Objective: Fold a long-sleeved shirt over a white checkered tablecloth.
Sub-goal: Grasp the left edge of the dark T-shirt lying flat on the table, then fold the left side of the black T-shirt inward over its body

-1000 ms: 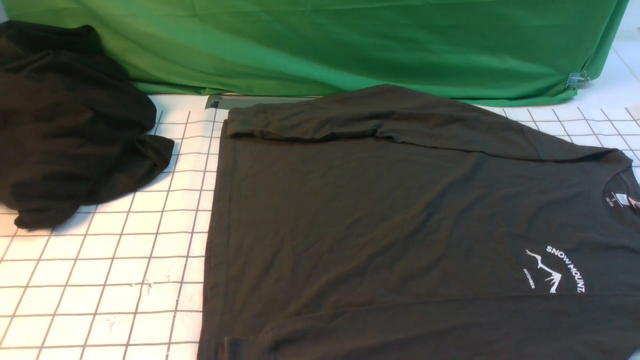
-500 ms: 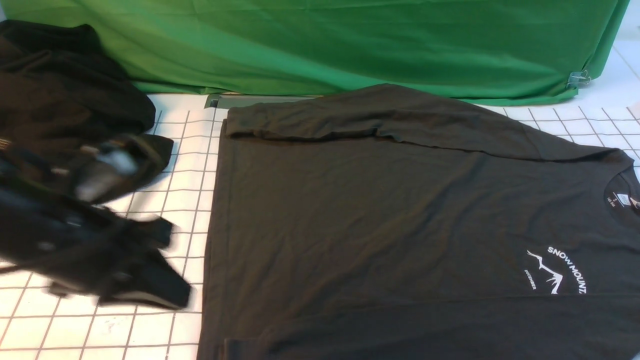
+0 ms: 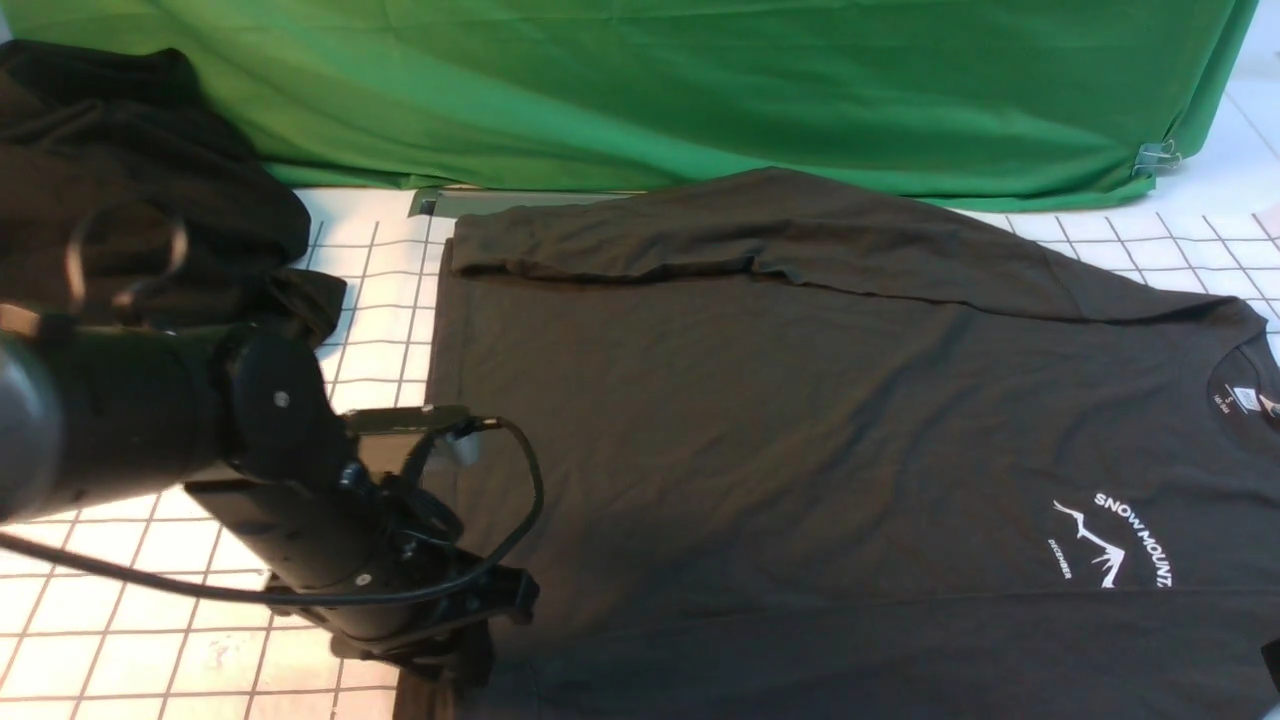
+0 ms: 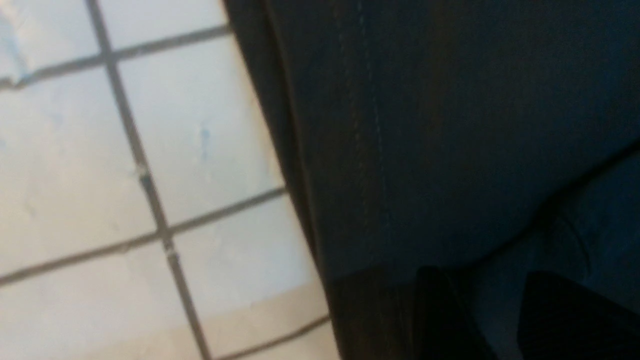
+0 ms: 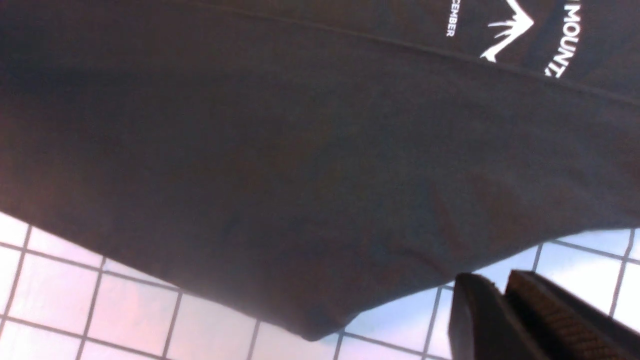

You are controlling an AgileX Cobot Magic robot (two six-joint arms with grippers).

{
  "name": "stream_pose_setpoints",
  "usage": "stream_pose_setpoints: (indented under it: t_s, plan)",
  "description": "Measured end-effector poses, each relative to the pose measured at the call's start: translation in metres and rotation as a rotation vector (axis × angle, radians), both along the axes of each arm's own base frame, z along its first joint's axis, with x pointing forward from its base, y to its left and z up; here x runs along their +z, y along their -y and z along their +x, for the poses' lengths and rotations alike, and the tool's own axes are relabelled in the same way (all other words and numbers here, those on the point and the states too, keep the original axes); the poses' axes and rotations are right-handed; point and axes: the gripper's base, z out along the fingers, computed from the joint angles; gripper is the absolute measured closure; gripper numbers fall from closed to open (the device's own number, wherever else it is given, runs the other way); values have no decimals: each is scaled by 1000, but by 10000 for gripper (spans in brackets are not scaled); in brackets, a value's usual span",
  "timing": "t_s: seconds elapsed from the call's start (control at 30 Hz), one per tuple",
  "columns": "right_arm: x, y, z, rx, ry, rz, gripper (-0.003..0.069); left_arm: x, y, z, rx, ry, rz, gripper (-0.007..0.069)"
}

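Newly arrived left pincer nears long-sleeved shirt printed "SNOW MOUNT".

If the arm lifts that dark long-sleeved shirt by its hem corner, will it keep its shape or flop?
Likely floppy: the long-sleeved shirt lies flat with soft wrinkles and a sleeve folded over it. Probably light, since the cloth looks thin. The rest would likely drag across the white checkered tablecloth.

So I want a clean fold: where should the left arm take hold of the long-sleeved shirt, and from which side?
Probably the near corner of the hem, approached from the robot's left over the white checkered tablecloth. The long-sleeved shirt lies flat with that stitched edge straight and free, so the fingers of the left gripper could straddle it.
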Motion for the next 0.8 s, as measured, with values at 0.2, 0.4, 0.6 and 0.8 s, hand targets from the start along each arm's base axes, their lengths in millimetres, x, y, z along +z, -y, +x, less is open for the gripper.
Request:
stream_pose_setpoints:
  t_s: [0.2,0.4,0.6,0.8]
  plan:
    - [0,0,0,0,3,0,577,-13,4,3,2,-29,-17,359]
    - [1,0,1,-2,14,2,564,-12,5,2,-4,-49,-28,407]
    - [1,0,2,-4,27,3,556,-11,5,-2,-11,-92,-34,597]
    - [1,0,2,-4,29,3,547,33,9,5,-35,-14,-66,613]
